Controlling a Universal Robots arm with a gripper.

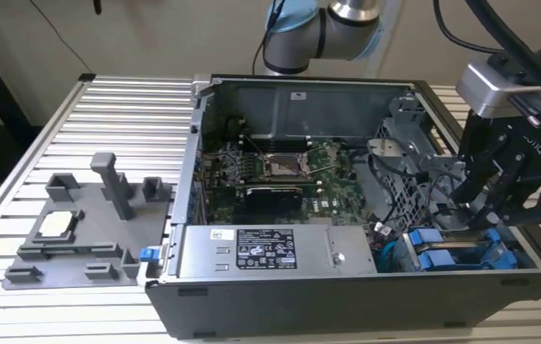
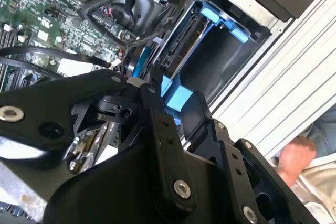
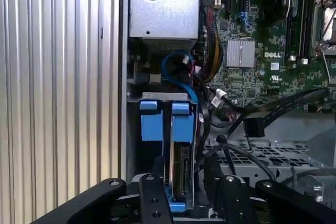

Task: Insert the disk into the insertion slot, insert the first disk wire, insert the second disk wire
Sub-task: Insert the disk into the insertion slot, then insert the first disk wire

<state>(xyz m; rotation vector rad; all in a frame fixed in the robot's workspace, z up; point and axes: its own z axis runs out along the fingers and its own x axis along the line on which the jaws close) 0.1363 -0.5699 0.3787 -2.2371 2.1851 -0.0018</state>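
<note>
The disk (image 3: 180,167) stands on edge in its blue carrier (image 2: 178,98), partly down in the insertion slot (image 3: 163,96) at the corner of the open computer case. My gripper (image 3: 181,182) straddles it from above and is part open above the disk's carrier; the gripper (image 2: 176,100) and its black fingers (image 2: 153,95) also appear in the second wrist view. In the exterior view my gripper (image 1: 476,215) hangs over the blue drive bay (image 1: 438,258) at the case's right end. A loose black cable with a connector (image 3: 254,127) and a blue cable (image 3: 176,61) lie beside the slot, plugged into nothing I can see.
A second blue carrier tab (image 3: 150,124) fills the neighbouring slot. The motherboard (image 1: 280,165) and power supply (image 1: 270,251) occupy the case. A grey fixture (image 1: 89,215) sits on the slatted table at the exterior view's left. A person's hand (image 2: 296,156) rests beyond the case wall.
</note>
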